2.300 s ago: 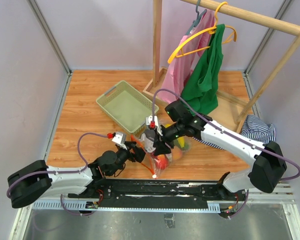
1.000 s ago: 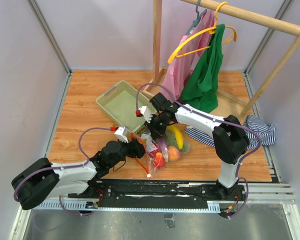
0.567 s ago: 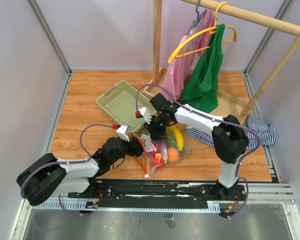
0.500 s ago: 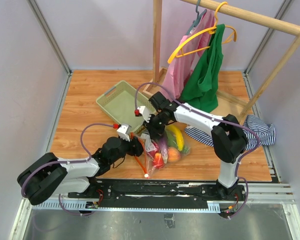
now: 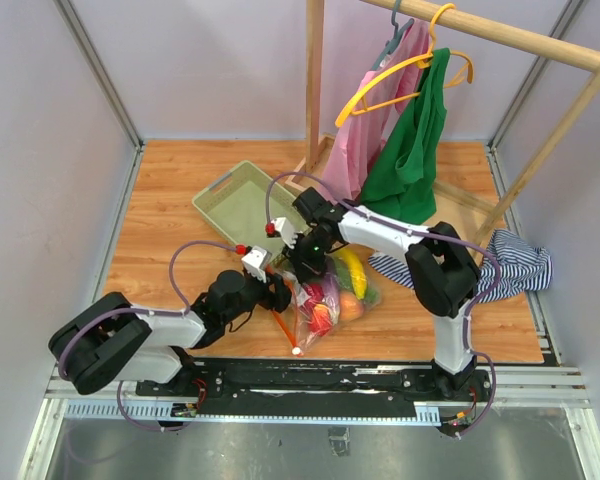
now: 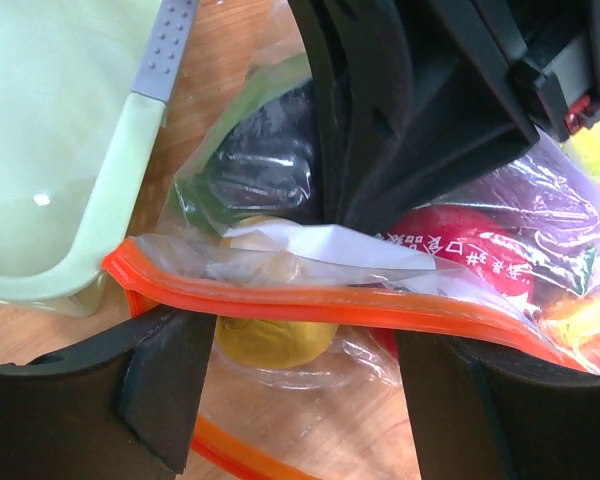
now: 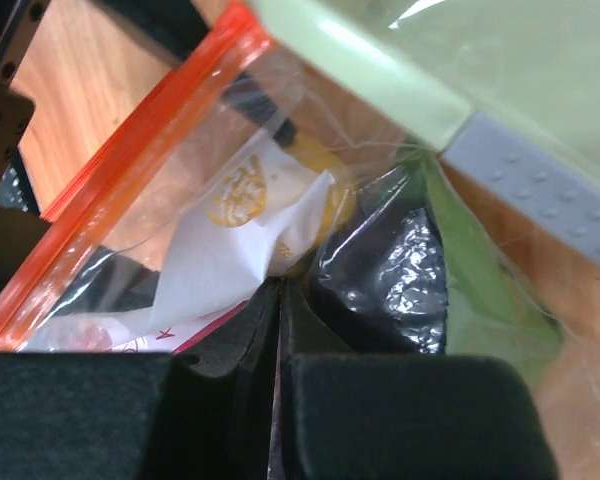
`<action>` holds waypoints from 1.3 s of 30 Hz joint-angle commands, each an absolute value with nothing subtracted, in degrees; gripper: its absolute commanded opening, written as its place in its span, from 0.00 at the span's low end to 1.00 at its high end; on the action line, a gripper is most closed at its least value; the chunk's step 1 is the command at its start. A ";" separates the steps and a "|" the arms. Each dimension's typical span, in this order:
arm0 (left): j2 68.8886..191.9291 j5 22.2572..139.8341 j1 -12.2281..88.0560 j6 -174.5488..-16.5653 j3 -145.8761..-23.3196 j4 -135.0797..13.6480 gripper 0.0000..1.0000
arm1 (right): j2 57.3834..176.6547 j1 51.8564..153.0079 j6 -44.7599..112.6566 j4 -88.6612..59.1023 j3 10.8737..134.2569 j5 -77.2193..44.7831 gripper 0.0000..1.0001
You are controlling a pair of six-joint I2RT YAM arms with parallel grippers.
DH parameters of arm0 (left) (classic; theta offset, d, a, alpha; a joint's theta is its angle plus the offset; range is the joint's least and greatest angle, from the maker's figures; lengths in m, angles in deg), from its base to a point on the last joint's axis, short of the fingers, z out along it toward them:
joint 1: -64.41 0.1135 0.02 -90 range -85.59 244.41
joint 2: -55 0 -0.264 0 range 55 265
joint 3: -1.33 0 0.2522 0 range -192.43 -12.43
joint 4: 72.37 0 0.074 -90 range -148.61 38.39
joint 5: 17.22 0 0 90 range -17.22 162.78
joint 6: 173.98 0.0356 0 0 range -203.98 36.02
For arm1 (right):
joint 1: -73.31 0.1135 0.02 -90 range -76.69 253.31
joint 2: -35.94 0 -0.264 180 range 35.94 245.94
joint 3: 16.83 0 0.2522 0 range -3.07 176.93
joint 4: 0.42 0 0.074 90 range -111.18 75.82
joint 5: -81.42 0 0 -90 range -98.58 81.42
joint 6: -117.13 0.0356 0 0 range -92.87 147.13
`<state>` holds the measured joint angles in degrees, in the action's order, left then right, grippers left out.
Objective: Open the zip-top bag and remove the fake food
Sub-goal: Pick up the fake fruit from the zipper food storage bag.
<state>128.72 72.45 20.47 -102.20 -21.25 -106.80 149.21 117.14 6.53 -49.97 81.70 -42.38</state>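
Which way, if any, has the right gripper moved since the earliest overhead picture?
Yes. The right gripper has shifted left and farther back, now closer to the near corner of the green basket, shut on the zip-top bag.

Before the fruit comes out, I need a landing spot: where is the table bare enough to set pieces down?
The table is bare between the green basket and the left wall, and near the front edge between the zip-top bag and the striped cloth. Crowded: basket corner, bag, left gripper and right gripper meet at the centre.
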 commanded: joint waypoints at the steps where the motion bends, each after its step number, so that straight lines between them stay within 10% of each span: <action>1: 129.51 78.33 20.76 -103.50 -22.22 -109.74 0.74 | 146.91 118.37 1.98 -52.07 77.11 -49.74 0.05; 18: 114.53 73.72 12.90 -107.96 -21.59 -88.19 0.65 | 142.34 118.30 -3.41 -58.66 74.20 -56.31 0.10; 39: 126.21 60.26 12.56 -101.04 -25.58 -95.57 0.70 | 143.05 118.80 4.78 -47.28 73.29 -40.99 0.12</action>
